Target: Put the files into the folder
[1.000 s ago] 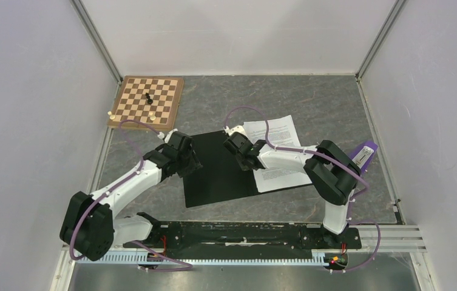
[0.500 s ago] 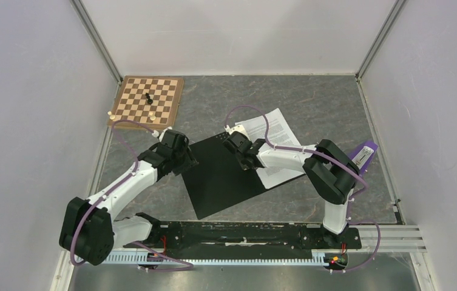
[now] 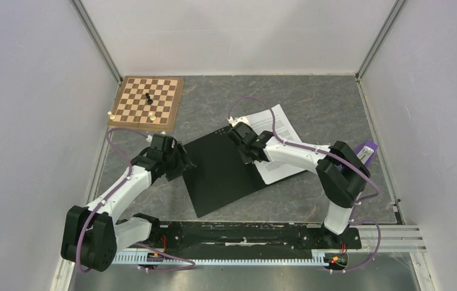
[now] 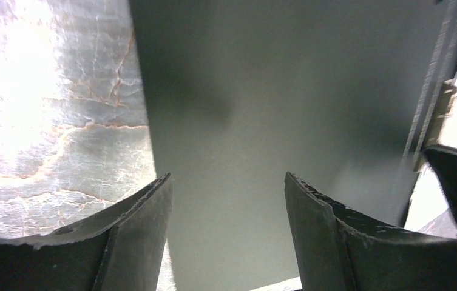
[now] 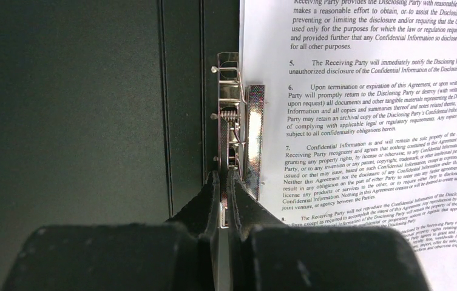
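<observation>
The folder [image 3: 220, 176] lies open and tilted on the table, black inner faces up. The files [image 3: 281, 127] lie on its right half, white sheets with dense black text, also in the right wrist view [image 5: 383, 121]. My right gripper [image 3: 244, 144] is shut on the folder's metal clip [image 5: 238, 115] at the spine, fingers [image 5: 223, 176] pinching a thin metal plate beside the paper's edge. My left gripper [image 3: 180, 162] is open and empty at the folder's left edge; its fingers [image 4: 226, 182] hang over the black face [image 4: 274, 91].
A wooden chessboard [image 3: 147, 100] with a few pieces sits at the far left. A purple object [image 3: 364, 153] lies by the right wall. Grey walls enclose the marbled table [image 4: 50, 91] on three sides.
The folder and the files have turned counterclockwise, their right side swinging toward the far wall. My right gripper moved with the clip; my left gripper shifted a little left.
</observation>
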Tool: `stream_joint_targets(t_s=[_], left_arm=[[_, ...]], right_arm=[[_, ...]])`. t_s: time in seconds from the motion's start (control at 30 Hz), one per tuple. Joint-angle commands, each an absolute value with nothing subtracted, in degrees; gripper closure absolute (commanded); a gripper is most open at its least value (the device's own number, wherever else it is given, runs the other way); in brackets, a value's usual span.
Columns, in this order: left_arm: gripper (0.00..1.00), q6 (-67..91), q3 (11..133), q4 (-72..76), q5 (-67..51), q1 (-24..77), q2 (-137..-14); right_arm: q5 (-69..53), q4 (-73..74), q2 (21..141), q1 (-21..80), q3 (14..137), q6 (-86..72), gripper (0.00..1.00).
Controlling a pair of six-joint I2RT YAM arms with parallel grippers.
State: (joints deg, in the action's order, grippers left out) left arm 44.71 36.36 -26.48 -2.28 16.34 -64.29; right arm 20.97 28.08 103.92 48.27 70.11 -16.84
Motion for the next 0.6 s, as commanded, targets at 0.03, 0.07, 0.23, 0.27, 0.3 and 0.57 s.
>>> stream_joint_targets(t_s=[0.03, 0.07, 0.23, 0.27, 0.3, 0.57], left_arm=[[0.24, 45.1, 32.0, -20.6, -9.4, 15.2, -62.7], [0.23, 45.5, 31.2, -19.9, -9.9, 15.1, -62.5], [0.21, 48.0, 27.5, -17.0, -9.8, 14.9, -57.7], [0.21, 48.3, 26.5, -16.0, -9.8, 15.0, -56.6], [0.20, 48.8, 25.6, -14.9, -10.1, 14.9, -55.8], [0.19, 53.3, 18.4, -4.9, -13.2, 14.9, -50.6]], right_arm=[[20.4, 27.8, 98.1, 47.0, 73.5, -15.9, 1.00], [20.5, 27.9, 97.8, 46.8, 73.5, -16.0, 1.00], [19.7, 28.7, 96.4, 45.2, 73.9, -15.8, 1.00], [19.1, 28.7, 96.1, 44.6, 73.9, -15.8, 1.00], [18.6, 28.7, 95.7, 44.3, 74.0, -15.9, 1.00], [15.0, 29.6, 93.8, 41.8, 75.2, -15.6, 1.00]])
